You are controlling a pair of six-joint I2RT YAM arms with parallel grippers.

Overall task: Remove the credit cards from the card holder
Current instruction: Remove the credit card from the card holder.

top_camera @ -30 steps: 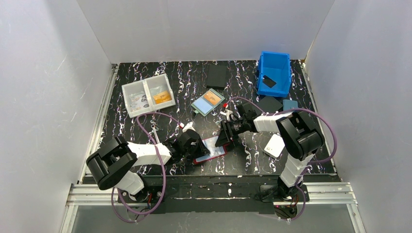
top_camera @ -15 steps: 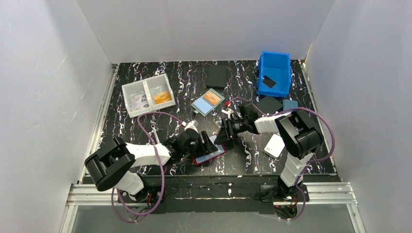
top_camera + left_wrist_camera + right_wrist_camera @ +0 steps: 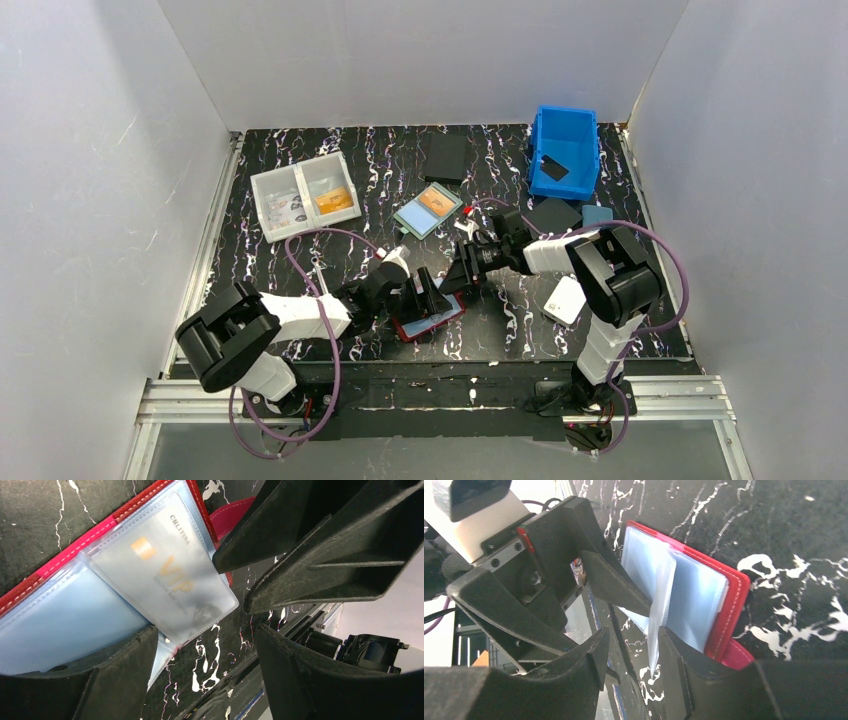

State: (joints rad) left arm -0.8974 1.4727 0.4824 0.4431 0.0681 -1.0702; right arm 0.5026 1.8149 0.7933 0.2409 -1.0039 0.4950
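Observation:
The red card holder (image 3: 447, 318) lies spread open on the black mat between my two grippers, its light-blue plastic sleeves facing up. In the left wrist view a credit card (image 3: 167, 572) printed "VIP" sits inside a clear sleeve of the card holder (image 3: 75, 547). My left gripper (image 3: 205, 635) is open over the sleeves' free edge, one finger (image 3: 115, 680) resting on the lower sleeve. My right gripper (image 3: 634, 635) is open at the holder's (image 3: 729, 610) other side. A loose sleeve leaf (image 3: 658, 625) stands against the inner face of one right finger (image 3: 684, 675). Neither gripper holds anything.
A teal-framed case with an orange card (image 3: 428, 210) lies behind the grippers, and a black flat item (image 3: 447, 157) lies farther back. A clear two-compartment box (image 3: 304, 195) sits at the back left. At the right are a blue bin (image 3: 565, 150), a small blue wallet (image 3: 597, 214) and a white object (image 3: 565, 298).
My left gripper has opened and let go of the sleeve leaf it held raised; it has shifted slightly right over the holder. The right gripper has barely moved.

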